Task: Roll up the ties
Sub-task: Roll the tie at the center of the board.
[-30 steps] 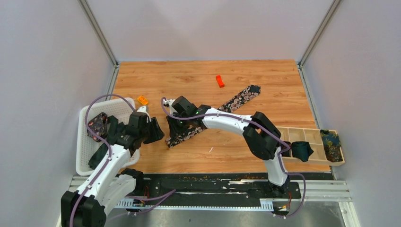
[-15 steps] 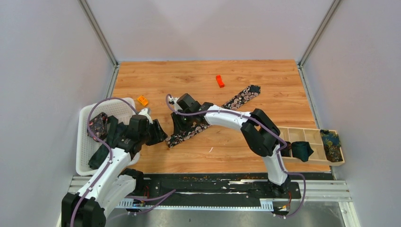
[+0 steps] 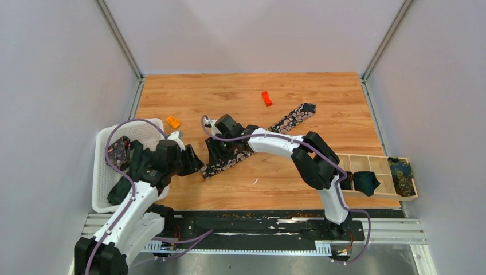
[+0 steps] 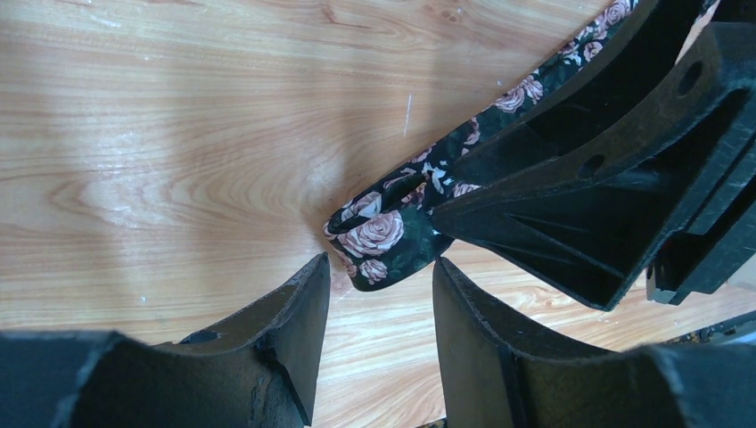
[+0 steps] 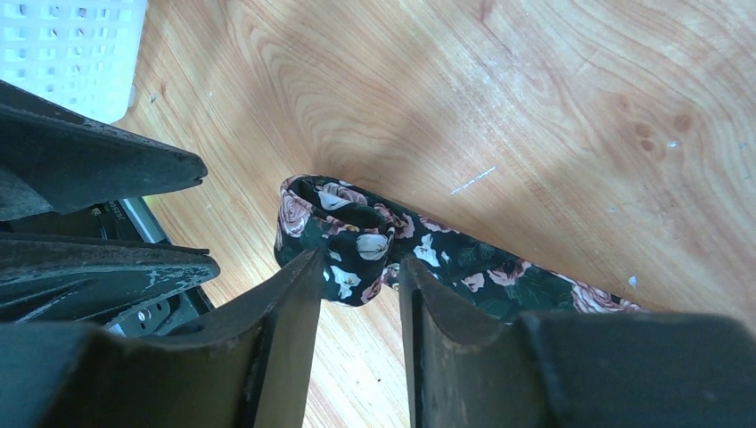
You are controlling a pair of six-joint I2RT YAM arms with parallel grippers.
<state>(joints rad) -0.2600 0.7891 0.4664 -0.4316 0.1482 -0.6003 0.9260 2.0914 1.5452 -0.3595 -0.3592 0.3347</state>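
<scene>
A black tie with pink-white flowers (image 3: pixel 289 120) lies diagonally on the wooden table. Its near end is folded into a small loop (image 5: pixel 343 218). My right gripper (image 3: pixel 218 154) stands over that end, open, and its fingertips (image 5: pixel 308 267) straddle the loop. My left gripper (image 3: pixel 192 160) is open just left of the same end. In the left wrist view the folded end (image 4: pixel 379 241) lies just ahead of the left gripper (image 4: pixel 379 267), with the right gripper's black fingers (image 4: pixel 579 187) on top of the tie.
A white basket (image 3: pixel 103 189) at the left holds more ties, one floral (image 3: pixel 118 150). Two orange blocks (image 3: pixel 266 98) (image 3: pixel 172 121) lie on the table. A wooden tray (image 3: pixel 375 165) at the right holds a dark teal tie (image 3: pixel 364 181) and a blue-yellow tie (image 3: pixel 401 175).
My left gripper has moved only slightly, beside the tie's near end. My right gripper has come down slightly on the tie. Little moved in the last half second.
</scene>
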